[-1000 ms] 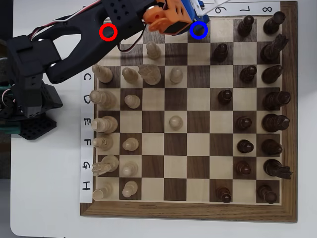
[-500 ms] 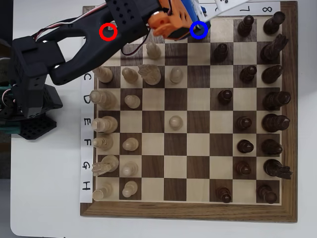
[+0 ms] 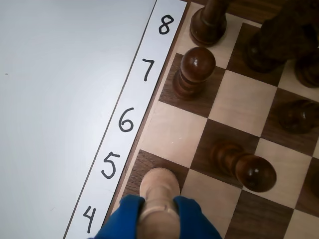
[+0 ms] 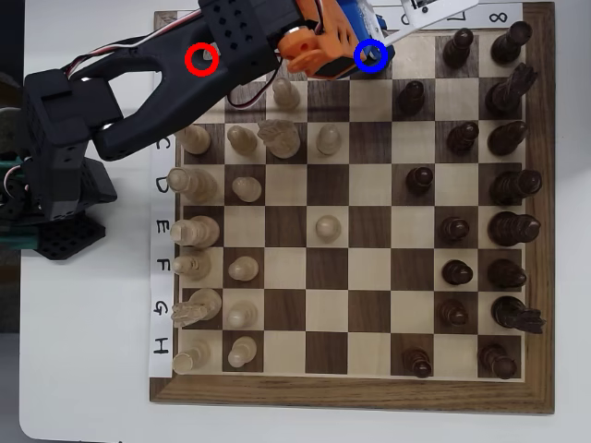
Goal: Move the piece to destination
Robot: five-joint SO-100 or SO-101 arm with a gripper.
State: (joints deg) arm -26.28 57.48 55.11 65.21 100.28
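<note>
In the wrist view the piece (image 3: 159,186), pale cream with a round base, sits between the blue fingers (image 3: 123,219) of my gripper (image 3: 158,215), which is shut on it. Its lower end is over the dark edge square (image 3: 147,163) beside the label 5. I cannot tell whether it rests on the board. In the overhead view my gripper (image 4: 367,44) is at the board's top edge, over the destination square with the blue ring (image 4: 370,56), and the arm hides the piece there. The red ring (image 4: 201,59) lies over the black arm to the left.
Dark pieces stand close by: one (image 3: 242,165) a square to the right and one (image 3: 193,69) by label 7. In the overhead view, pale pieces (image 4: 282,137) fill the board's left columns and dark ones (image 4: 507,226) the right. The white table (image 3: 60,99) borders the board.
The arm has swung a little to the right along the board's top edge, bringing the gripper further over the blue ring. The pieces on the board have not moved.
</note>
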